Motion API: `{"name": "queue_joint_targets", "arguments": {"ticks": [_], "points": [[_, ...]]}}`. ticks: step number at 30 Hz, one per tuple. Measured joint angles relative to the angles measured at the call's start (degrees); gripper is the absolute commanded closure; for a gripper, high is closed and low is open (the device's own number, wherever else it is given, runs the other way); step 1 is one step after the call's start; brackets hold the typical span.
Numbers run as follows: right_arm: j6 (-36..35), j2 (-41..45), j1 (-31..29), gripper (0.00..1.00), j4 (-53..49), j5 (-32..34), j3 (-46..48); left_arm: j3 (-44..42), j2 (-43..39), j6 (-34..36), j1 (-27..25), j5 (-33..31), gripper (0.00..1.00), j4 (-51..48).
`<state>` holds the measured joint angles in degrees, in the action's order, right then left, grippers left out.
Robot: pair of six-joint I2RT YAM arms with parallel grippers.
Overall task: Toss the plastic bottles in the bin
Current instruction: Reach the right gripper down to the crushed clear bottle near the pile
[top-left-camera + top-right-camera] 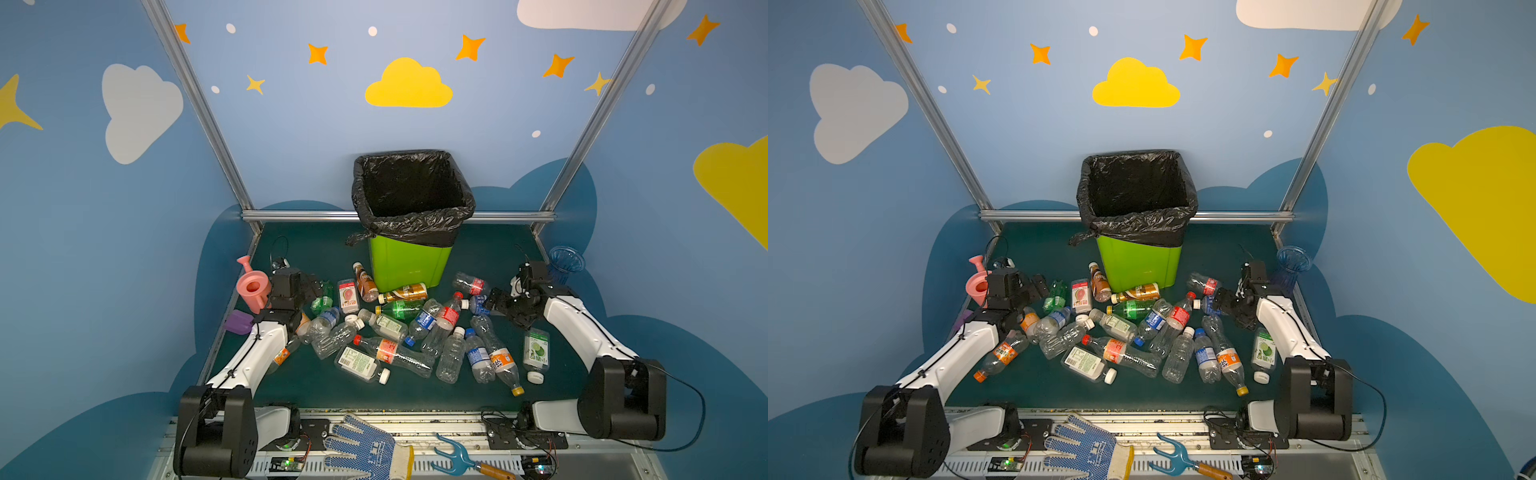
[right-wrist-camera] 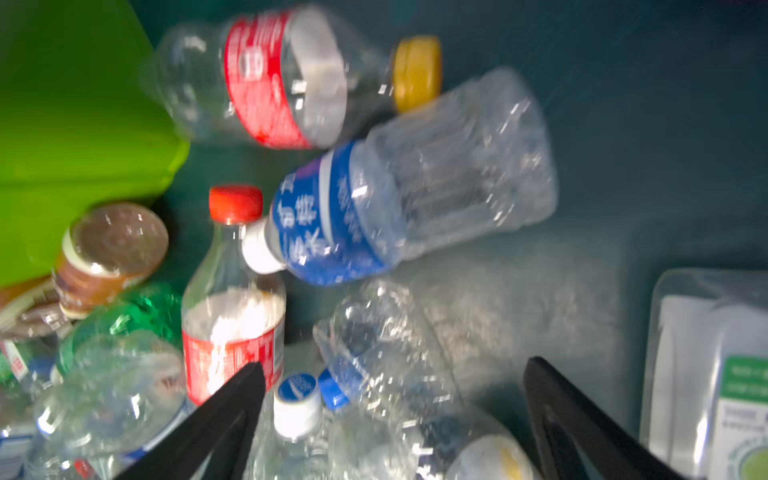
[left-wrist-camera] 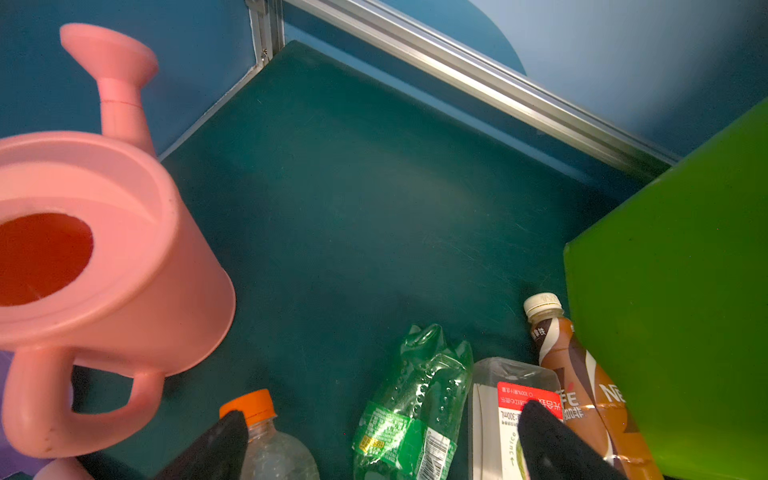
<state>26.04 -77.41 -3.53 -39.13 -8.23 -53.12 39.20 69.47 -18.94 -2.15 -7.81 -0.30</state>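
The bin (image 1: 409, 262) is tall, square, smooth green plastic w/ a crinkly black bag (image 1: 411, 195) over the rim, at 12 o'clock on the dark mat (image 1: 291, 249). Only the top views show the bag. The bottles (image 1: 415, 332) lie in a heap mid-mat, mostly clear & squashed.

L gripper (image 3: 382, 411), at 9 o'clock, has its jaws wide apart & holds nothing. Its wrist view shows a bumpy crushed green bottle (image 3: 415, 395) below & a brown bottle (image 3: 582, 374) touching the bin wall.

R gripper (image 2: 395, 365), at 3 o'clock, is spread & empty over the heap; that view is blurry.

A pink watering can (image 1: 253, 286) sits just beside L gripper. A ribbed blue vase (image 1: 566, 259) stands at 2 o'clock.
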Motion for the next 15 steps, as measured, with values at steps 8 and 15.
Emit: {"name": "queue_joint_targets", "arguments": {"ticks": [8, 15], "points": [[1.6, 3.2, -3.8, 0.13, -3.6, 2.8, 4.1, -1.3, -1.3, -0.9, -0.5, 0.0, 0.0, -0.2], [3.3, 3.2, -5.8, 0.19, -4.0, 5.9, 6.8, -1.3, -1.9, -1.3, -0.5, 0.0, 0.0, -0.2]]}}
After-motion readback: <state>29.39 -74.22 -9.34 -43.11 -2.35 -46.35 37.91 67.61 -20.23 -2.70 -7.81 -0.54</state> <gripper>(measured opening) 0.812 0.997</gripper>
